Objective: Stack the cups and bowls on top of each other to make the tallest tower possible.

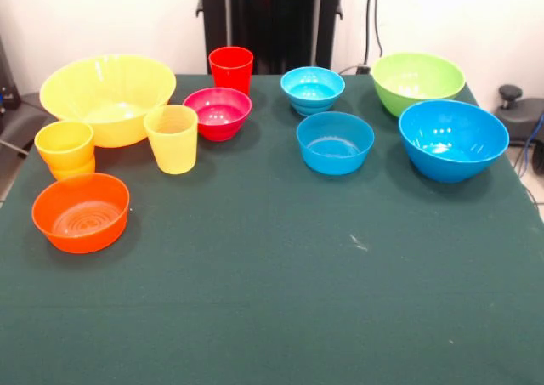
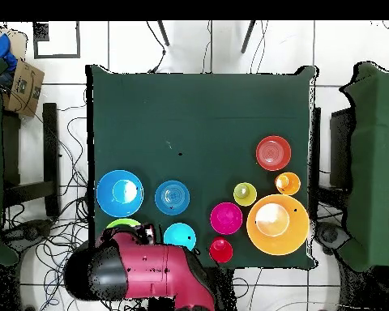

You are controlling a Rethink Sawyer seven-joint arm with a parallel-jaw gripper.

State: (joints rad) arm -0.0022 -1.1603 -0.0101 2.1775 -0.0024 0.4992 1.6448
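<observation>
All cups and bowls stand apart on the green table, except two nested orange-yellow cups. At the left of the front view are the large yellow-orange bowl (image 1: 108, 96), orange-yellow cups (image 1: 65, 147), yellow cup (image 1: 172, 138) and shallow orange bowl (image 1: 81, 212). Mid-table are the red cup (image 1: 231, 69), magenta bowl (image 1: 218, 113), small light-blue bowl (image 1: 313, 89) and small blue bowl (image 1: 335, 143). At the right are the lime green bowl (image 1: 416, 81) and large blue bowl (image 1: 453, 138). In the overhead view the gripper (image 2: 147, 233) is at the arm's end, over the lime green bowl (image 2: 121, 223).
The robot's black pedestal (image 1: 270, 19) stands behind the table's far edge. The red and black arm (image 2: 149, 271) reaches sideways over the table's edge. Cables run across the floor around the table. A cardboard box (image 2: 21, 87) sits off the table.
</observation>
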